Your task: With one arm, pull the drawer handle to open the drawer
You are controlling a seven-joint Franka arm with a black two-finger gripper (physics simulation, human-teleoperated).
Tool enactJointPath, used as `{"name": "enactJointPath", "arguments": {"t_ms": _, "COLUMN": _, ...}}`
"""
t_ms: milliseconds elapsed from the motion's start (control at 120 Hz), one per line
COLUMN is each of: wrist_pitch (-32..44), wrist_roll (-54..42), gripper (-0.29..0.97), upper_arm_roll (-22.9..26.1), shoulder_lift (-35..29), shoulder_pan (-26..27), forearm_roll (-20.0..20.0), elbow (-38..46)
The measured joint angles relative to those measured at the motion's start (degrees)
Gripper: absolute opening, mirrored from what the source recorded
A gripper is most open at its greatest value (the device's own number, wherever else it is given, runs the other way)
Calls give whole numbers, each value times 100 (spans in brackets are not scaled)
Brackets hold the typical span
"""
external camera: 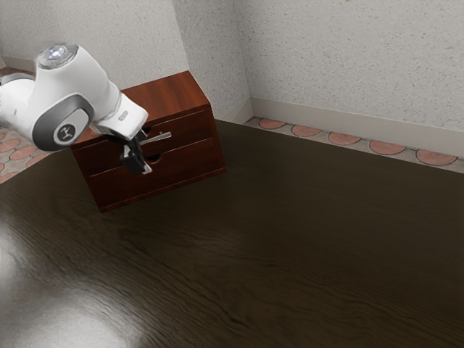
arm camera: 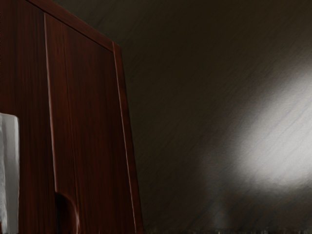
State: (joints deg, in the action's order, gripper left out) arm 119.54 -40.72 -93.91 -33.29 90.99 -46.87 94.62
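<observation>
A small reddish-brown wooden cabinet with two drawer fronts stands on the dark table at the back left of the exterior view. A silver bar handle sticks out from the upper drawer. My black gripper hangs just in front of the cabinet face, slightly below the handle's end nearest the exterior view's left. In the wrist view the cabinet's drawer fronts loom close, and the pale handle shows beside them. Both drawer fronts look flush with the cabinet.
The dark wooden table stretches wide toward the exterior view's right and front, with a bright glare patch on it. Speckled walls and a tiled floor strip lie behind the table's far edge.
</observation>
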Motion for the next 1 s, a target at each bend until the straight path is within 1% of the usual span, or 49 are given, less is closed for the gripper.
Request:
{"name": "enactJointPath", "arguments": {"t_ms": 108, "wrist_pitch": 25, "wrist_roll": -70, "gripper": 68, "upper_arm_roll": -160, "shoulder_lift": 27, "shoulder_pan": 74, "forearm_roll": -181, "elbow": -56}}
{"name": "enactJointPath", "arguments": {"t_ms": 192, "wrist_pitch": 71, "wrist_roll": -116, "gripper": 68, "upper_arm_roll": -573, "shoulder_lift": 30, "shoulder_pan": 392, "forearm_roll": -254, "elbow": -268}}
{"name": "enactJointPath", "arguments": {"t_ms": 317, "wrist_pitch": 195, "wrist_roll": -175, "gripper": 68, "upper_arm_roll": -926, "shoulder_lift": 15, "shoulder_pan": 742, "forearm_roll": -304, "elbow": -472}}
{"name": "enactJointPath", "arguments": {"t_ms": 533, "wrist_pitch": 414, "wrist_roll": -235, "gripper": 68, "upper_arm_roll": -1098, "shoulder_lift": -28, "shoulder_pan": 975, "forearm_roll": -335, "elbow": -495}}
{"name": "enactJointPath", "arguments": {"t_ms": 642, "wrist_pitch": 471, "wrist_roll": -232, "gripper": 70, "upper_arm_roll": -1447, "shoulder_lift": -42, "shoulder_pan": 1225, "forearm_roll": -368, "elbow": -477}}
{"name": "enactJointPath", "arguments": {"t_ms": 775, "wrist_pitch": 512, "wrist_roll": -228, "gripper": 68, "upper_arm_roll": -1526, "shoulder_lift": -82, "shoulder_pan": 1275, "forearm_roll": -392, "elbow": -470}}
{"name": "enactJointPath", "arguments": {"t_ms": 875, "wrist_pitch": 526, "wrist_roll": -225, "gripper": 68, "upper_arm_roll": -1524, "shoulder_lift": 40, "shoulder_pan": 1263, "forearm_roll": -378, "elbow": -427}}
{"name": "enactJointPath", "arguments": {"t_ms": 917, "wrist_pitch": 531, "wrist_roll": -223, "gripper": 65, "upper_arm_roll": -1517, "shoulder_lift": 101, "shoulder_pan": 1249, "forearm_roll": -366, "elbow": -396}}
{"name": "enactJointPath", "arguments": {"t_ms": 1000, "wrist_pitch": 542, "wrist_roll": -213, "gripper": 69, "upper_arm_roll": -1508, "shoulder_lift": 173, "shoulder_pan": 1218, "forearm_roll": -352, "elbow": -288}}
